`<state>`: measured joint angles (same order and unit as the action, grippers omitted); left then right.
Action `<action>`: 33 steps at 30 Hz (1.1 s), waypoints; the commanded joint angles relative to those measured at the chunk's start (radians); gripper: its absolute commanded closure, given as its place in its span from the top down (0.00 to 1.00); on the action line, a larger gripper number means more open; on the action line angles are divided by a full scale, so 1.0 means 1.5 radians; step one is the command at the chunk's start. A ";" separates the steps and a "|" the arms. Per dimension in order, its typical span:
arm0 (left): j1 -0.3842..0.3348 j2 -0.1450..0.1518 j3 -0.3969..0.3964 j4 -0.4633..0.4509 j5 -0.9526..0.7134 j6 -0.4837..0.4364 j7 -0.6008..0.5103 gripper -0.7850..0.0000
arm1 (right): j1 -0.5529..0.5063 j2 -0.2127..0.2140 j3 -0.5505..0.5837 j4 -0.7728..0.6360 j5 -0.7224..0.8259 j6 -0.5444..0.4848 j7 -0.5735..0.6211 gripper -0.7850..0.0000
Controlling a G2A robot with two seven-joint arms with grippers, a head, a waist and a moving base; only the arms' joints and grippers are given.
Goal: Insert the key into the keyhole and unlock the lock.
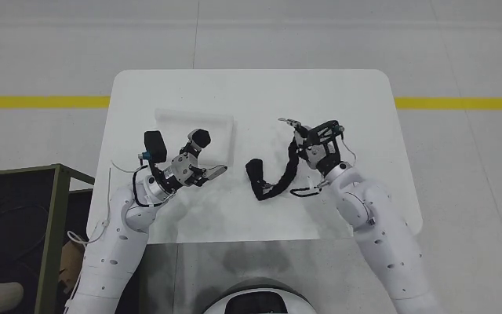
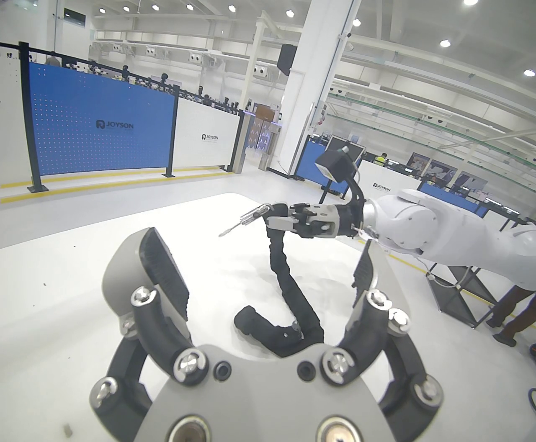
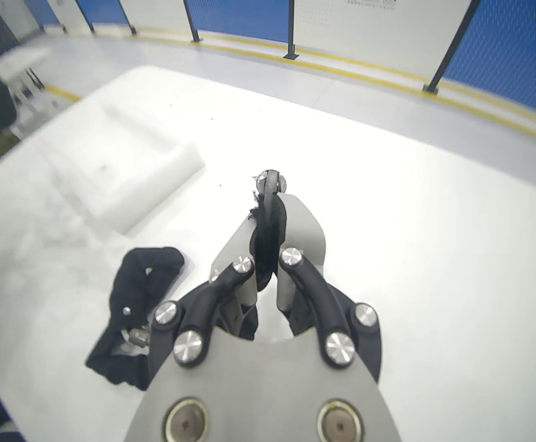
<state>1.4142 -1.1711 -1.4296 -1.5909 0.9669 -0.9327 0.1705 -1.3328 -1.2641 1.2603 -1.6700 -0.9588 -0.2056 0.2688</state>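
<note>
Left gripper [image 1: 210, 155] hangs wide open, close to the cable lock's [image 1: 276, 184] loose end on the table [image 1: 353, 94]. Right gripper [image 3: 271, 209] is clamped on the raised end — key [image 2: 245, 219] pokes out leftward.

— Any writing to read from where you stand?
— One mark, three times over: a small logo with a single word in capitals. It's in dark letters on the blue panel [image 2: 100, 124] of the barrier, again on the white panel [image 2: 209, 138] beside it, and once more on the far white panel [image 2: 383, 186] behind the arm.
— Anything else?
— In the right wrist view, the white board [image 3: 368, 16] carries what may be a line of small dark print at its upper edge; too small to make out.
</note>
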 commanded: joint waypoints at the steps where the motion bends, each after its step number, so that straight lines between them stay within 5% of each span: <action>1: 0.000 0.000 0.000 0.000 0.000 0.000 0.000 1.00 | 0.005 -0.003 0.018 0.031 0.217 -0.021 0.021 0.00; 6: 0.000 0.000 0.000 0.000 0.000 0.000 0.000 1.00 | 0.025 -0.011 0.036 0.119 0.491 -0.018 0.106 0.00; 9: 0.000 0.000 0.000 0.000 0.000 0.000 0.000 1.00 | 0.037 -0.012 0.035 0.163 0.538 0.010 0.141 0.00; 10: 0.000 0.000 0.000 0.000 0.000 0.000 0.000 1.00 | 0.040 -0.014 0.032 0.173 0.568 0.024 0.158 0.78; 11: 0.000 0.000 0.000 0.000 0.000 0.000 0.000 1.00 | 0.045 -0.014 0.031 0.181 0.587 0.036 0.174 1.00; 17: 0.000 0.000 0.000 0.000 0.000 0.000 0.000 1.00 | 0.038 -0.007 0.036 0.162 0.469 0.099 0.136 1.00; 26: 0.000 0.000 0.000 0.000 0.000 0.000 0.000 1.00 | -0.029 0.010 0.053 -0.004 0.211 0.160 0.067 1.00; 33: 0.000 0.000 0.000 0.000 0.000 0.000 0.000 1.00 | -0.064 0.011 0.048 -0.071 0.153 0.178 0.017 1.00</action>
<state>1.4142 -1.1711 -1.4296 -1.5909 0.9669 -0.9327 0.1705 -1.4301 -1.2480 1.3314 -1.7800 -0.7289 0.0625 0.2936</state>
